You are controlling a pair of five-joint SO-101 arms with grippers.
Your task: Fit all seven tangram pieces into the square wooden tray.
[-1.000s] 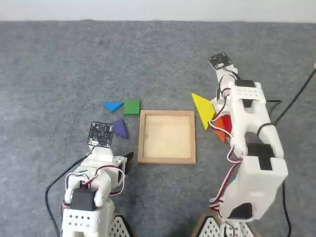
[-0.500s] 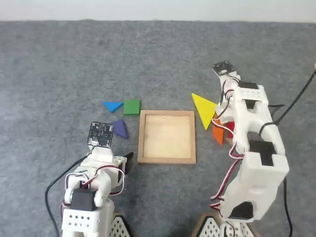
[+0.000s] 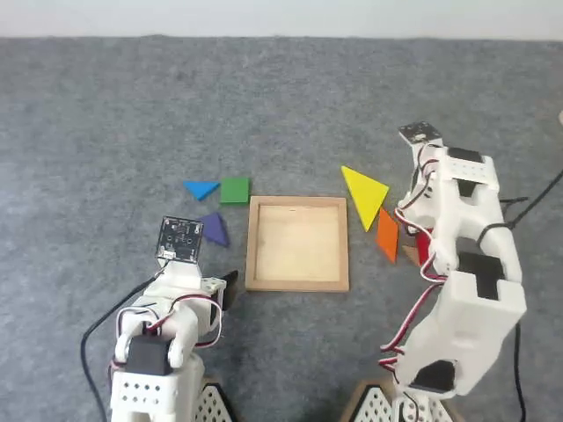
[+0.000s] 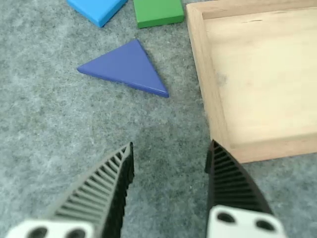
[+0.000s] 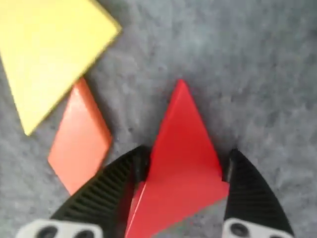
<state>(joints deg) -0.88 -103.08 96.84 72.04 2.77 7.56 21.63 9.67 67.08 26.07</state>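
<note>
No piece is in the tray (image 3: 254, 264) yet, so the job is at its opening step: getting the first piece in hand. That piece is the red triangle (image 5: 181, 124), which lies at about 3 o'clock from the tray, just past the orange parallelogram (image 3: 387, 234).

The right pincer (image 5: 187, 150) has its jaws moderately wide, one on each slanted side of the red triangle. The triangle lies in the gap. Whether it is clamped yet, and whether it is lifted off the grey surface (image 3: 290, 105) or still on it, is hard to judge from this close.

The next move, as I judge it, is to move the right pincer farther from the tray, with the triangle still at its jaws. The piece is thin and has sloping edges, so it may slip or twist.

The left pincer (image 4: 171, 146) hangs open and empty over the surface at about 8 o'clock from the tray, just off its near corner.

The purple triangle (image 4: 126, 69) waits at the tray's 9 o'clock. The green square (image 3: 234, 190) and light blue triangle (image 3: 201, 188) are at 10 o'clock, and the yellow triangle (image 3: 364, 195) is at 2 o'clock.
</note>
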